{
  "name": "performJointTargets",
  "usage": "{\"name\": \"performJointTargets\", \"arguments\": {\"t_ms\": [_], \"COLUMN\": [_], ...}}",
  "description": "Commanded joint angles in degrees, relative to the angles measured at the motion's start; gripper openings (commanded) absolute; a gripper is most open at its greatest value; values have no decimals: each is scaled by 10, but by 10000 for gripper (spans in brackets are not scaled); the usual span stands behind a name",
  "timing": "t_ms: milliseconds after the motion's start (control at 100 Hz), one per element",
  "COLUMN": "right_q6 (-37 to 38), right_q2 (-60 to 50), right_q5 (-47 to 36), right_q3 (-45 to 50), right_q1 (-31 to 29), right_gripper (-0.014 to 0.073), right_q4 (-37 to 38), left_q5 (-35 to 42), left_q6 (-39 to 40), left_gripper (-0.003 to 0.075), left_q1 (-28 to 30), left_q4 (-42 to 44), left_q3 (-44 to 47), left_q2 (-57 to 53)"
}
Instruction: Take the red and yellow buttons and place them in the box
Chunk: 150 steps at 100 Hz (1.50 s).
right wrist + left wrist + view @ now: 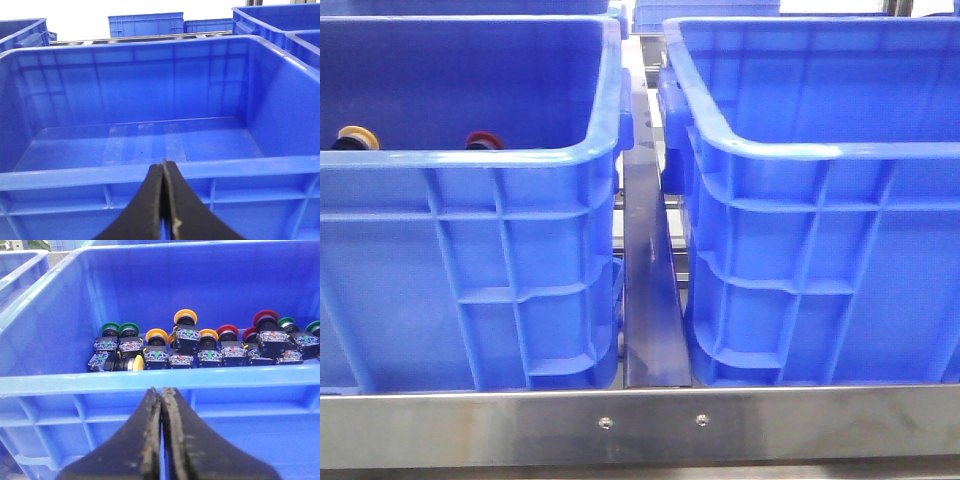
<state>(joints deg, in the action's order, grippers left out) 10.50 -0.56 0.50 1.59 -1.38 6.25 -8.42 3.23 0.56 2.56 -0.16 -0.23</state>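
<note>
Left gripper (pixel 161 440): fingers pressed together, nothing between them; positioned outside the near wall of the left crate (pixel 150 382), below its rim.
Right gripper (pixel 163 205): fingers pressed together, holding nothing; positioned outside the near wall of the box (pixel 150 172), below its rim.
Buttons, general: a row of push buttons lies on the left crate floor, beyond the near wall from the left gripper, well apart from its fingertips.
Yellow button (pixel 185 317): nearly straight ahead of the left gripper, raised above its neighbours; further yellow caps sit beside it.
Red button (pixel 265 318): ahead of the left gripper and off to one side; a second red cap sits just beside it.
Green buttons (pixel 129 330): at both ends of the row.
Front view: only a yellow cap (pixel 357 136) and a red cap (pixel 483 140) show above the left crate rim.
Box: interior floor bare except for pale tape strips (pixel 142 142).
Metal rail (pixel 650 300): runs between the two crates.
</note>
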Motion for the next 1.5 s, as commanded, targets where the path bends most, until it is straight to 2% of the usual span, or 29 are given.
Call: {"name": "performJointTargets", "arguments": {"t_ms": [0,290,470,630,780,910,1020,1200,1250,1320,1490], "right_q6": [-4,-4,-4,-4,-4,-4,-4,-4,-4,-4,-4], "right_q2": [-15,-15,-15,-15,-15,-15,-15,-15,-15,-15,-15], "right_q5": [-45,-45,-45,-45,-45,-45,-45,-45,-45,-45,-45], "right_q3": [-11,-11,-11,-11,-11,-11,-11,-11,-11,-11,-11], "right_q1": [1,1,1,1,1,1,1,1,1,1,1], "right_gripper": [-68,-68,-68,-68,-68,-68,-68,-68,-68,-68,-68], "right_q4": [6,6,6,6,6,6,6,6,6,6,6], "left_q5": [45,60,138,122,71,-28,-103,-162,-174,-188,-198], "left_q6": [4,4,4,4,4,4,4,4,4,4,4], "left_gripper": [-19,-19,-19,-19,-19,-19,-19,-12,17,117,531], "left_q1": [-3,-3,-3,-3,-3,-3,-3,-3,-3,-3,-3], "left_q4": [-5,-4,-3,-3,-3,-3,-3,-1,-4,-5,-10], "left_q3": [27,27,22,-16,-79,-158,-225,-316,-342,-374,-444], "left_q2": [-20,-20,-20,-15,16,65,126,245,282,336,462]}}
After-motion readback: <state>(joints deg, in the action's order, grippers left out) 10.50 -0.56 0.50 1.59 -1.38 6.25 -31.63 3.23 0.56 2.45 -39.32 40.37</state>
